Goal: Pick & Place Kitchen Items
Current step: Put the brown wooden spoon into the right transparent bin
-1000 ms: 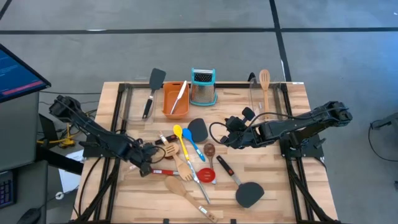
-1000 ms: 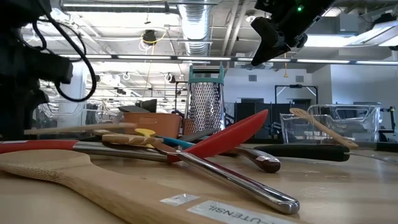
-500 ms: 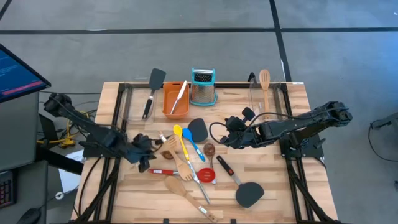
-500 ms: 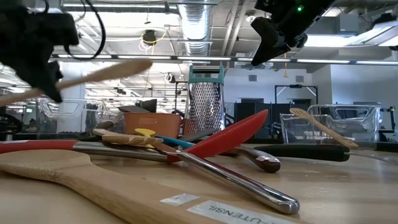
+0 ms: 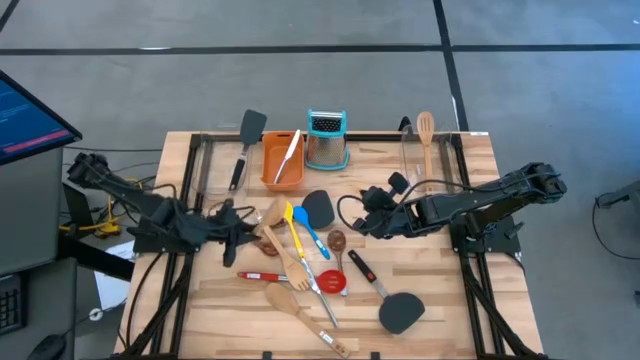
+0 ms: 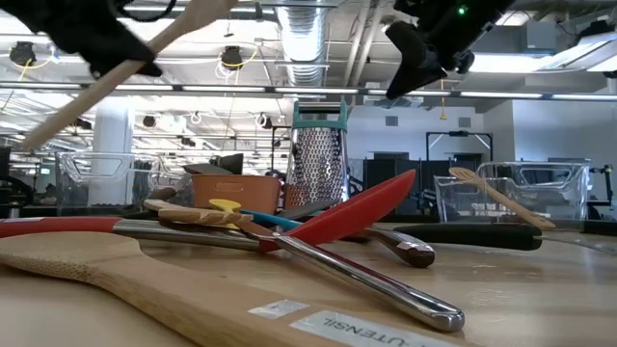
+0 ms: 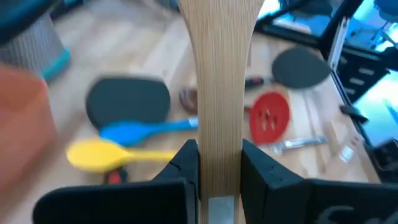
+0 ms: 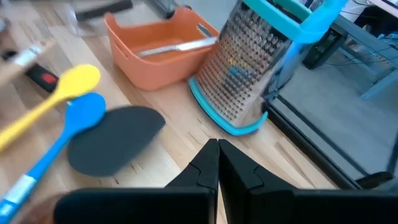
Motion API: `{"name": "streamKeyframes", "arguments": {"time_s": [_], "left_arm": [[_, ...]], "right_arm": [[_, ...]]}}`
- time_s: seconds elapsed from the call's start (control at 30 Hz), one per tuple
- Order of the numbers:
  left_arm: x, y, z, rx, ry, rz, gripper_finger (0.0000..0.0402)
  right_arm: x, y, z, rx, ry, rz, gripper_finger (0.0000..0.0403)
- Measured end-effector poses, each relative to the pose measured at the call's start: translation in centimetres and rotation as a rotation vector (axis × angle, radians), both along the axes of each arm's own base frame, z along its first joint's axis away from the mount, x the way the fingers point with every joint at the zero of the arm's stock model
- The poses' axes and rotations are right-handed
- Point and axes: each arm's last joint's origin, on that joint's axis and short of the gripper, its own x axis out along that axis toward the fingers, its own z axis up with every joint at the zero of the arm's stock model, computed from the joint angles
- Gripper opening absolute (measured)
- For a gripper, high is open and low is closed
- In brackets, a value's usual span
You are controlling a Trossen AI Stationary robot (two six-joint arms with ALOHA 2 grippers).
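Jaws of left gripper (image 7: 220, 163) clamp a wooden spoon's (image 7: 219, 93) handle, lifted off the tabletop (image 5: 430, 290) nr its left edge; handle runs straight out betw. the fingers. Right gripper (image 8: 217, 163), jaws pinched together on nothing, hangs above tabletop's right-centre. Open wood lies along the near edge and right side. Pile at centre: 1 yellow spoon (image 5: 287, 216), 1 blue spoon (image 5: 303, 217), 1 red slotted spoon (image 5: 333, 283), 2 black turners there. Orange tray (image 5: 282, 158) and grater (image 5: 327, 140) sit at far edge.
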Motion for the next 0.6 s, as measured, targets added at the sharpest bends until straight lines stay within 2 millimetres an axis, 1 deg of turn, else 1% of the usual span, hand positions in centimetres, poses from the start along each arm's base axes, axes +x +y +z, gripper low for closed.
{"name": "streamKeyframes", "arguments": {"time_s": [0.07, 0.13, 0.23, 0.37, 0.5, 0.6], "left_arm": [[0.4, 0.5, 0.4, 0.062, -0.037, 0.005, 0.0037], [0.9, 1.0, 0.9, 0.117, -0.072, 0.019, 0.0037], [1.6, 1.9, 1.5, 0.187, -0.127, 0.035, 0.0037], [2.5, 3.0, 2.2, 0.232, -0.193, 0.014, 0.0037], [3.5, 4.0, 2.8, 0.257, -0.267, -0.013, 0.0037], [4.3, 4.5, 2.8, 0.239, -0.308, -0.073, 0.0038]], "right_arm": [[0.4, 0.1, 0.2, 0.017, -0.026, 0.033, 0.0001], [0.8, 0.4, 0.6, 0.028, -0.038, 0.107, 0.0001], [1.6, 0.8, 1.3, 0.01, -0.06, 0.253, 0.0001], [2.7, 1.0, 2.7, -0.03, -0.128, 0.479, 0.0001], [3.6, 0.6, 4.1, -0.012, -0.275, 0.691, 0.0001], [4.0, -0.3, 4.9, 0.009, -0.365, 0.763, 0.0001]]}}
